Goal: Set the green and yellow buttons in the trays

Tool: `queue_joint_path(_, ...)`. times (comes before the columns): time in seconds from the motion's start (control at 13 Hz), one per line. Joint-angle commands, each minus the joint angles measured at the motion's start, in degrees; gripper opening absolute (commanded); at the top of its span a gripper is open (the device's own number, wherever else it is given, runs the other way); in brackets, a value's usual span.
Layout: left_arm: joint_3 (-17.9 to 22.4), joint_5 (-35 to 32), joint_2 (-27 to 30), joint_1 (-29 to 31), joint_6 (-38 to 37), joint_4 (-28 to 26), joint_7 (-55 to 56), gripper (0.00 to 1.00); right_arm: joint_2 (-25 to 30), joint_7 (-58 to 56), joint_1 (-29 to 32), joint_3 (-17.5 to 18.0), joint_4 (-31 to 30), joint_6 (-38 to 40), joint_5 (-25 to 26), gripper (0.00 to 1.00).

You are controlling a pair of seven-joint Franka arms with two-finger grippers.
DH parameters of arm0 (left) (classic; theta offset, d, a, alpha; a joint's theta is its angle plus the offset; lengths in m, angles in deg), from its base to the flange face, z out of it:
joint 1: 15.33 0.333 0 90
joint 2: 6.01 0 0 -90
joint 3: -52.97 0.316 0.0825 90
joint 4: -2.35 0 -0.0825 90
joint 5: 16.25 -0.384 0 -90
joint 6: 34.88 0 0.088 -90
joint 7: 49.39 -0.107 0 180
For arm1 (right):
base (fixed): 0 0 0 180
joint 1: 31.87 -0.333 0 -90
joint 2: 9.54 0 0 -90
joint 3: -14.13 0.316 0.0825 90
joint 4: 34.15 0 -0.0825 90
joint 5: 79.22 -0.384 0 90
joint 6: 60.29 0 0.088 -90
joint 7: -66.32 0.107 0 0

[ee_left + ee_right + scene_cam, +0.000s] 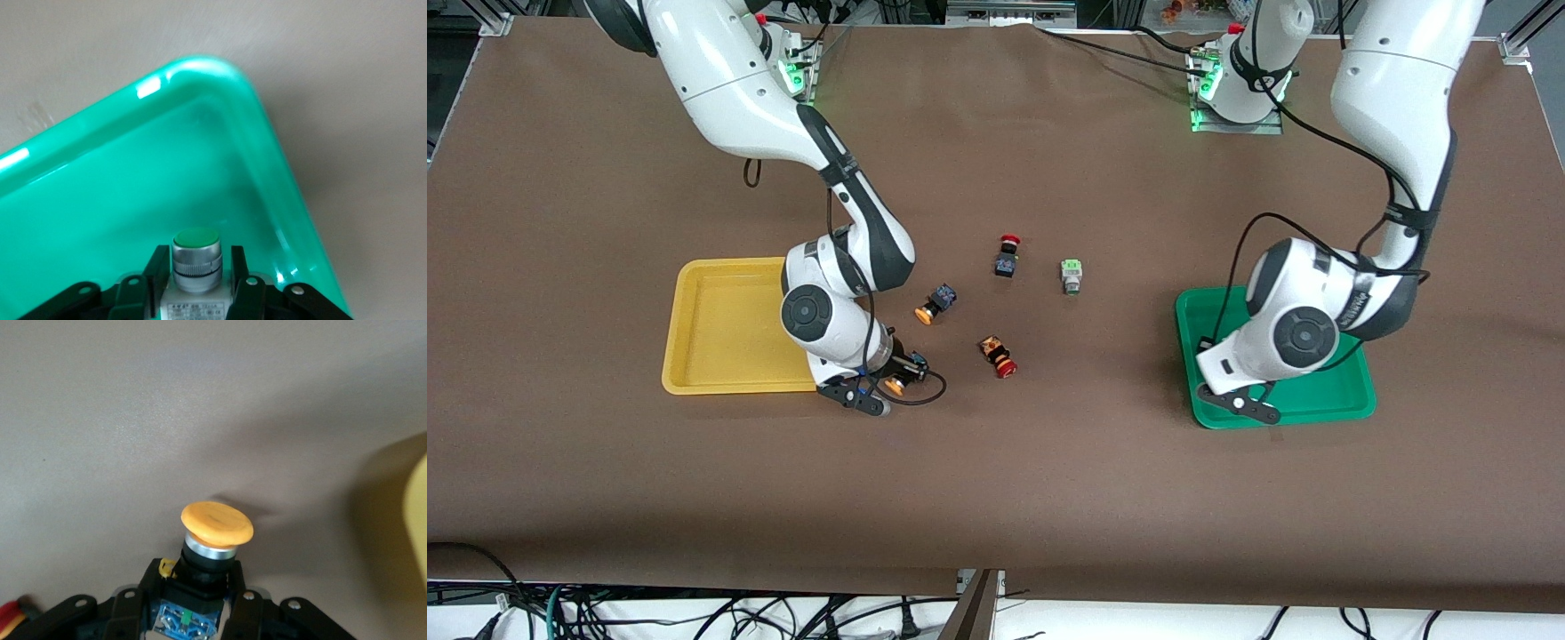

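My right gripper (903, 373) is shut on an orange-yellow button (893, 387) by its dark body, low over the table beside the yellow tray (720, 320). The right wrist view shows the cap (217, 523) ahead of the fingers (150, 577) and the tray's edge (417, 513). My left gripper (1227, 391) is over the green tray (1325, 391), near the corner closest to the front camera. In the left wrist view it is shut on a pale green button (196, 250) well above the tray floor (100, 200). Another yellow button (935, 304) and another green button (1071, 276) lie on the table between the trays.
Two red-capped switches lie mid-table: one (1007, 254) farther from the front camera, one (998, 356) nearer, close to my right gripper. A black cable loops beside my right gripper (925, 396). The brown table surface (996, 498) stretches toward the front camera.
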Motion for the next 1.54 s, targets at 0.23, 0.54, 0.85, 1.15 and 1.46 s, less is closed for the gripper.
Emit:
queue_joint_path(0.23, -7.49, -0.5, 5.31, -0.47, -9.56, -0.8, 8.11, 1.0, 7.8, -25.36, 6.78, -4.91, -1.61, 17.74, -0.2, 0.1)
queue_joint_path(0.54, -20.67, -0.06, 4.09, -0.74, -7.05, -2.89, 32.45, 1.0, 11.74, -35.16, 6.78, -10.47, -11.88, 18.55, -0.12, 0.18)
queue_joint_path(0.85, -24.13, -0.85, 3.91, -2.57, 12.01, -15.54, 42.86, 1.0, 12.11, -35.1, 6.69, -11.36, -14.19, 18.55, -0.29, 0.56)
queue_joint_path(1.15, -23.69, -5.83, 1.1, -5.4, 13.71, -15.74, 46.47, 1.0, 12.37, -24.74, 3.45, -10.92, -11.56, 18.73, -1.17, 0.85)
queue_joint_path(1.46, -23.6, -7.36, -1.36, -5.39, 15.03, -15.21, 46.48, 0.42, 12.37, -10.16, -1.48, -8.46, -10.68, 18.55, -7.03, 0.85)
